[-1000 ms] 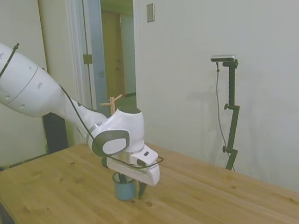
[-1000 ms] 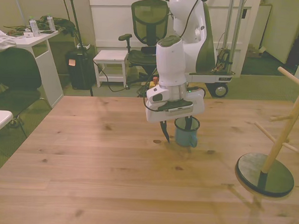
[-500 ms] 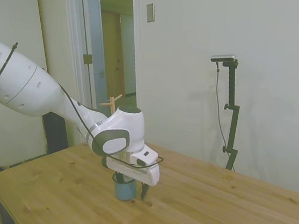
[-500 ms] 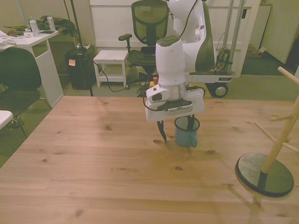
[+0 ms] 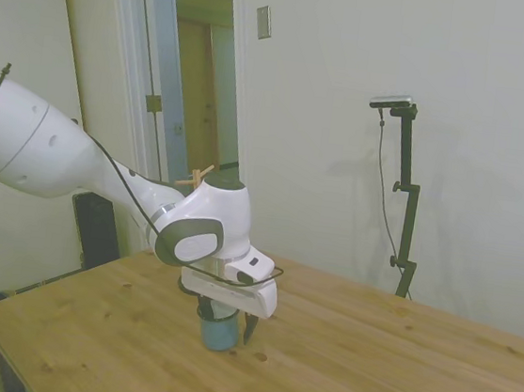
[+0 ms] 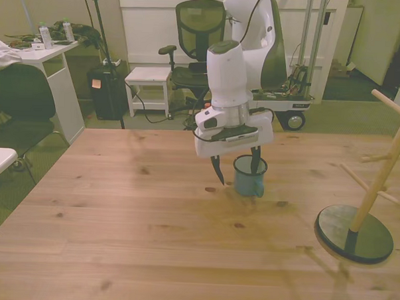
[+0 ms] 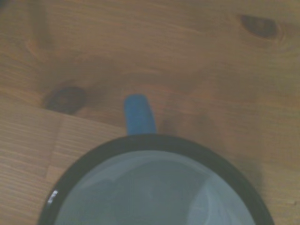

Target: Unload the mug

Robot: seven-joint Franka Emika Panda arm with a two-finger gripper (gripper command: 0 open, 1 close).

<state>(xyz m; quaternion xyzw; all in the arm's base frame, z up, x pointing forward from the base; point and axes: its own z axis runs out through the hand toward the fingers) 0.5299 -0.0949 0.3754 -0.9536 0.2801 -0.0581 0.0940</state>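
The light-blue mug [image 6: 249,183] with a dark rim stands upright on the wooden table [image 6: 149,241], also seen in the side view [image 5: 219,332]. My gripper [image 6: 235,166] hangs over it, open, fingers pointing down. One finger is inside the mug and the other hangs outside the mug on the front view's left, neither pressing the wall. In the side view the gripper [image 5: 230,322] partly hides the mug's rim. The wrist view looks straight down into the mug [image 7: 154,192], with its blue handle [image 7: 139,114] sticking out over the wood.
A wooden peg stand [image 6: 379,184] on a round dark base [image 6: 353,234] stands at the front view's right, about a hand's width from the table edge; its top shows behind the arm [image 5: 196,180]. Behind the table are an office chair [image 6: 200,30] and a white desk [image 6: 47,70].
The gripper has risen a little, straight up, still open. The mug has stayed in place on the table.
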